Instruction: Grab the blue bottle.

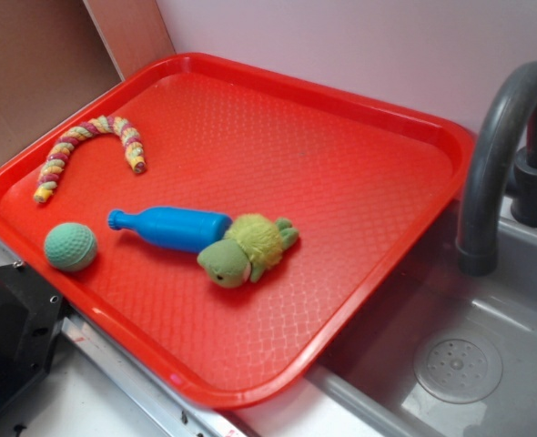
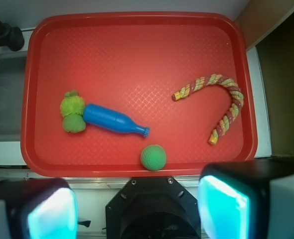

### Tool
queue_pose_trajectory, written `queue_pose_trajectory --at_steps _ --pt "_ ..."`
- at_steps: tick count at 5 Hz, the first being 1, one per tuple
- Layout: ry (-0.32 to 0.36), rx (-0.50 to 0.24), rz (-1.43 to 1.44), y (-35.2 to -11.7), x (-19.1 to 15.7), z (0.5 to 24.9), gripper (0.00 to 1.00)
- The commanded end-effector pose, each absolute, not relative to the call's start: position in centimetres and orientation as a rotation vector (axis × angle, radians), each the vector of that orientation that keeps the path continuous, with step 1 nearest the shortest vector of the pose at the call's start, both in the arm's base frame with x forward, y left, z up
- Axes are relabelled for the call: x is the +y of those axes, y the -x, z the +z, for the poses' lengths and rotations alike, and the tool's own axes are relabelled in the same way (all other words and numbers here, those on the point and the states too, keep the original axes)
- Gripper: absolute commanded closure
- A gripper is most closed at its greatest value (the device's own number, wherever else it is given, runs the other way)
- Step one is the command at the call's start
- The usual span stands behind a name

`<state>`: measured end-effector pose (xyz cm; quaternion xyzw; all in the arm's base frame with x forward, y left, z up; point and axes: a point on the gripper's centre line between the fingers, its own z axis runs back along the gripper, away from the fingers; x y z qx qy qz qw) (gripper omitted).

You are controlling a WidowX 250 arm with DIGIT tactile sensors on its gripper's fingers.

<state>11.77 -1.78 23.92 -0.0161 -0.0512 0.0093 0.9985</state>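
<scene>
Exterior view: blue bottle [image 1: 173,227] lies on its side on the red tray [image 1: 359,182], base touching a green plush turtle [image 1: 247,249]; end effector not visible.
Wrist view: end effector [image 2: 137,206] spread open, empty; bottle ahead, slightly left.
Handling: likely light, rigid, slick plastic; grip across mid-body.

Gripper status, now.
Gripper: open and empty, its fingers spread wide at the tray's near edge; the blue bottle lies untouched against the green plush turtle.
</scene>
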Motion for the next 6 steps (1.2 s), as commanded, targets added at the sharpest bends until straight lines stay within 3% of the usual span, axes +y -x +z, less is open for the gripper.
queue_pose_trajectory --at_steps 1,2,3,4,5,6 --pt "0.032 -0.102 0.019 -11.8 -1.8 23.9 0.00" --pt "-0.002 -0.077 -0.156 -13.3 -1.6 22.9 0.00" --pt "-0.034 -0.101 -0.403 -14.4 -3.2 21.9 0.00" --pt "-0.018 -0.101 -0.621 -14.6 -4.6 20.7 0.00" --pt "-0.083 -0.102 -0.790 -14.4 -6.0 18.8 0.00" --pt "-0.039 -0.099 -0.828 -14.7 -5.1 17.2 0.00"
